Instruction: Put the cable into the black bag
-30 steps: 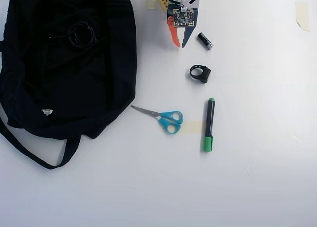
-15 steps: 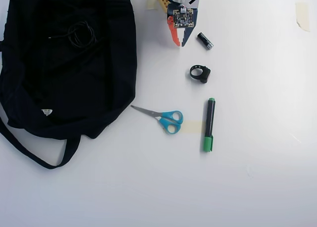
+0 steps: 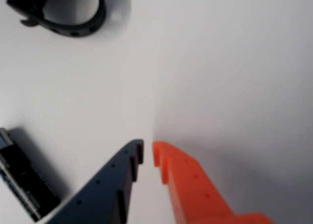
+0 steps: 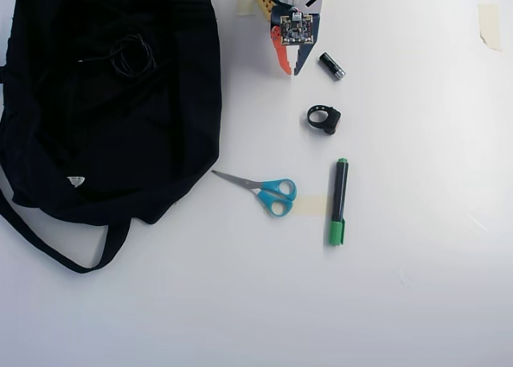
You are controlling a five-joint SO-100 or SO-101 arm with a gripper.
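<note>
My gripper [image 4: 292, 73] hangs empty over bare table, jaws nearly together, just a slit between the tips. The cable [image 4: 132, 54] lies coiled on the bag [image 4: 48, 127], well off to the left overhead. It looks light, floppy and thin, so I'd pinch across the bundled loops, not the loose end.

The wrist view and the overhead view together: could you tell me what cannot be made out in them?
- Cable: overhead view, black on the black bag; whether it lies inside or on top is unclear. Its plug is too small.
- Black ring: wrist view, blurred and cut off by the top edge.
- Battery: wrist view, cut off at the left edge.
- Gripper: the arm behind it is cut off by the overhead view's top edge.
</note>
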